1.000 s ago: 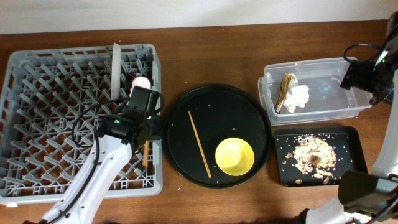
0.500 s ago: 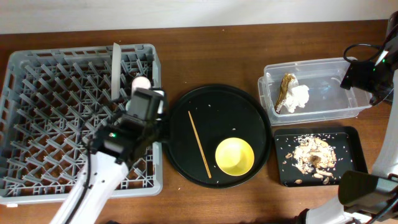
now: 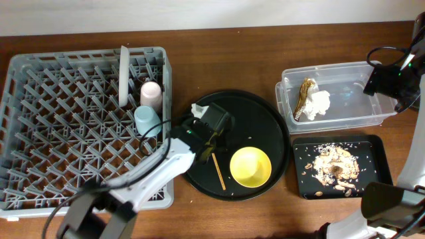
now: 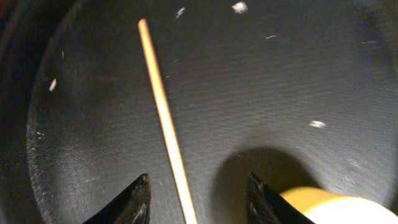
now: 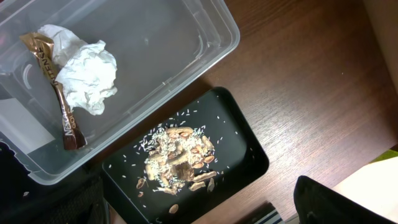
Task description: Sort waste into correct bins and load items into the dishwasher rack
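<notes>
Left jaws (image 4: pixel 198 202) are hanging open low over the round tray (image 3: pixel 259 109), tips straddling the chopstick (image 4: pixel 163 118) without gripping it, probably lining up for a pinch. The bowl (image 3: pixel 250 166) is sitting just right of it, not yet loaded. Cups (image 3: pixel 147 121) and plate (image 3: pixel 123 76) are standing in the rack (image 3: pixel 40 133). Right jaws (image 5: pixel 193 205) are idling wide open and empty at the tub's (image 3: pixel 345 113) right end, likely because napkin (image 3: pixel 320 103), wrapper (image 3: pixel 305 93) and scraps (image 3: pixel 332 162) are already lying in their bins.
</notes>
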Controlling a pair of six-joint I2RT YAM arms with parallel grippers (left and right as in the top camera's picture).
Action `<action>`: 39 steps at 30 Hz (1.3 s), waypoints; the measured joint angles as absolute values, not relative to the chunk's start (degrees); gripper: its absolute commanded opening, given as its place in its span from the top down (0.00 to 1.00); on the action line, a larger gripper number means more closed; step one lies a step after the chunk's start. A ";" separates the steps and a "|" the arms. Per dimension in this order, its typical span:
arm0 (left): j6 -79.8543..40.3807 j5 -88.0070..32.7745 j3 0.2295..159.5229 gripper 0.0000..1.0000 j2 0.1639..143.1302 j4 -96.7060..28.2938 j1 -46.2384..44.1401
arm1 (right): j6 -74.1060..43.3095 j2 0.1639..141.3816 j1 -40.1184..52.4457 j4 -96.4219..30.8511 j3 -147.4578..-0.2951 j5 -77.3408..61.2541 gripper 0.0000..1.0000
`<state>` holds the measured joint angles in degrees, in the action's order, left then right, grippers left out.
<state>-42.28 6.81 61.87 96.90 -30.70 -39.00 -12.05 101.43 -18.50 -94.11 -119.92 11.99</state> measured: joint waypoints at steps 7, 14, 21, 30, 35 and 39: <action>-44.64 7.97 61.71 0.73 103.20 -26.55 -39.00 | -12.05 101.43 -18.50 -94.11 -119.92 11.99 0.01; -44.95 8.95 62.24 0.96 107.37 -24.95 -39.13 | -12.01 101.43 -18.52 -94.13 -119.92 11.99 0.01; -45.10 10.04 62.87 0.99 107.98 -24.95 -39.09 | -12.03 101.43 -18.50 -94.11 -119.92 11.99 0.01; -33.23 11.86 68.10 0.99 92.18 -39.05 -38.09 | -12.01 101.43 -18.52 -94.13 -119.92 11.99 0.01; -24.73 14.24 70.94 1.00 76.82 -50.61 -33.01 | -12.01 101.43 -18.50 -94.11 -119.92 11.97 0.01; -21.76 14.92 70.67 1.00 77.30 -58.67 -28.12 | -12.01 101.43 -18.50 -94.11 -119.92 11.99 0.01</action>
<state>-21.76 14.92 70.67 77.30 -58.67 -28.12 -12.01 101.43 -18.50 -94.11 -119.92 11.99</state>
